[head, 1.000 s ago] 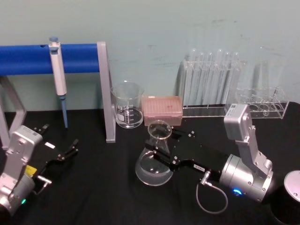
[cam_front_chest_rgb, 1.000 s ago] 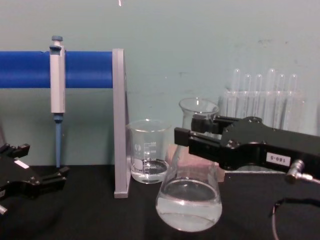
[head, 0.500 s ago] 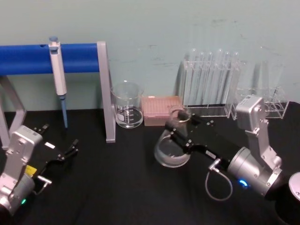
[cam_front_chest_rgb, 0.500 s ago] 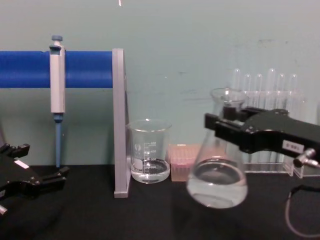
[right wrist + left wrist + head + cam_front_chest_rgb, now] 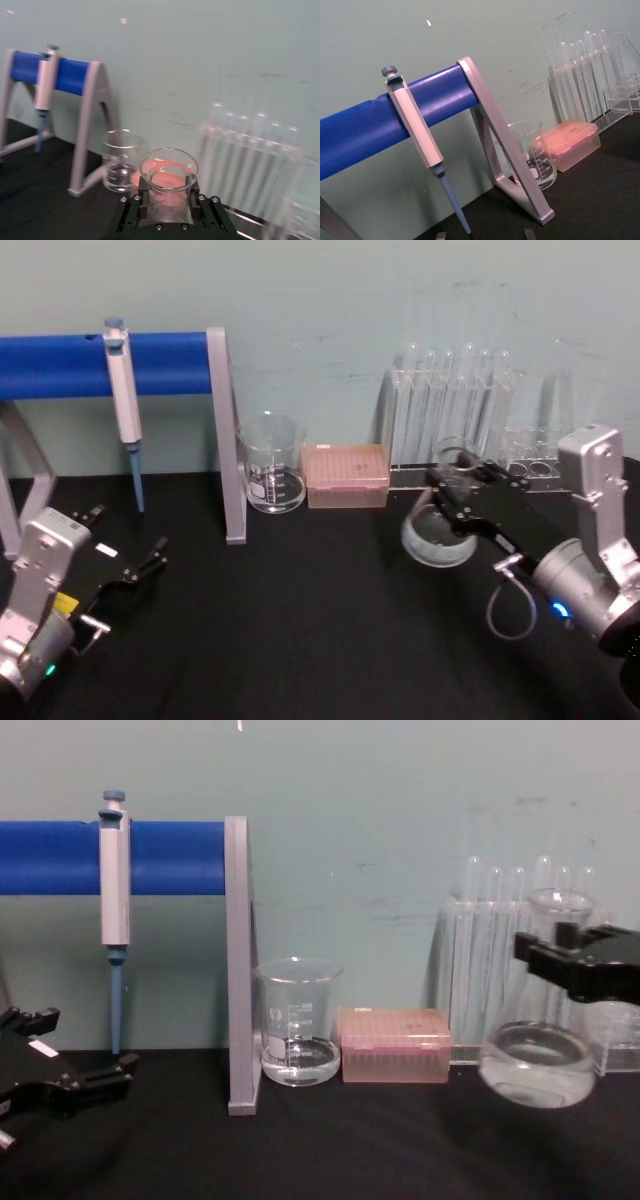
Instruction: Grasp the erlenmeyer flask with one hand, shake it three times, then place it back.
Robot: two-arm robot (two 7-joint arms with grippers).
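The erlenmeyer flask (image 5: 437,537) is over on the right now instead of mid-table, hanging clear of the table (image 5: 300,640) in front of the test tubes (image 5: 450,410), right gripper (image 5: 457,480) clamped on its neck, so I'd guess mid-shake; left gripper (image 5: 125,555) sits parked near left, jaws apart.

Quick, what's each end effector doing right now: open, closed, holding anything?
Left end effector: open, holding nothing.
Right end effector: closed on the neck of the erlenmeyer flask.
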